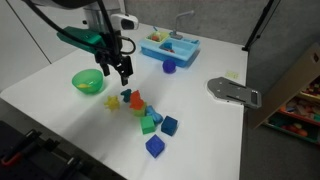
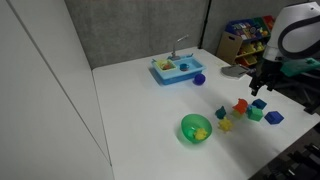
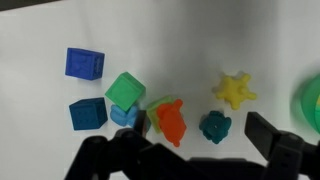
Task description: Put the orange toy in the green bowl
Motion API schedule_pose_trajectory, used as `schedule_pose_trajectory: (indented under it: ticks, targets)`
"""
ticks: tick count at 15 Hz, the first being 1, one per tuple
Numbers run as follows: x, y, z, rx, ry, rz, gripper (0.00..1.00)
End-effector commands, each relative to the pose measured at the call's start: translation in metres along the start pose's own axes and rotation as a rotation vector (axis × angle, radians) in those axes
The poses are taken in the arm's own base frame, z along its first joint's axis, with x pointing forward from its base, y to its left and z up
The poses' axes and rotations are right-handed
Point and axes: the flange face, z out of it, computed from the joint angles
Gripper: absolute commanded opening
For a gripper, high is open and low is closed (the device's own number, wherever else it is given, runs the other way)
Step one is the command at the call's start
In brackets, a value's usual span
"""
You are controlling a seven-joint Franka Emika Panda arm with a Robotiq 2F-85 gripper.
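Note:
The orange toy (image 3: pixel 169 120) lies on a yellow-green cube on the white table among other small blocks; it also shows in both exterior views (image 1: pixel 136 100) (image 2: pixel 240 105). The green bowl (image 1: pixel 88 81) stands on the table apart from the blocks, holding something yellow-green; it shows in the other exterior view (image 2: pixel 195 128) and as an edge in the wrist view (image 3: pixel 311 100). My gripper (image 3: pixel 185 150) hangs open and empty above the blocks, its fingers to either side of the orange toy and a teal toy (image 3: pixel 214 127). In an exterior view the gripper (image 1: pixel 120 70) is above and between bowl and blocks.
A yellow star toy (image 3: pixel 235 91), a green cube (image 3: pixel 126 91) and blue cubes (image 3: pixel 85 64) (image 3: pixel 88 113) surround the orange toy. A blue tray with a tap (image 1: pixel 170 45) and a purple object (image 1: pixel 169 67) stand at the back. A grey fixture (image 1: pixel 232 92) sits at the table edge.

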Motion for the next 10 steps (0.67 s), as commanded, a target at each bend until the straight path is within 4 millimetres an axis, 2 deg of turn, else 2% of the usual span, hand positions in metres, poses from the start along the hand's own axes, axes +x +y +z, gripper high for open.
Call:
schedule_pose_trajectory:
  ticks: [1, 4, 10]
  targets:
    - [0.001, 0.000, -0.003, 0.000, 0.005, 0.000, 1.00]
    - [0.004, 0.002, -0.006, -0.011, 0.015, 0.009, 1.00]
    - [0.018, 0.012, 0.017, -0.015, 0.052, -0.017, 1.00]
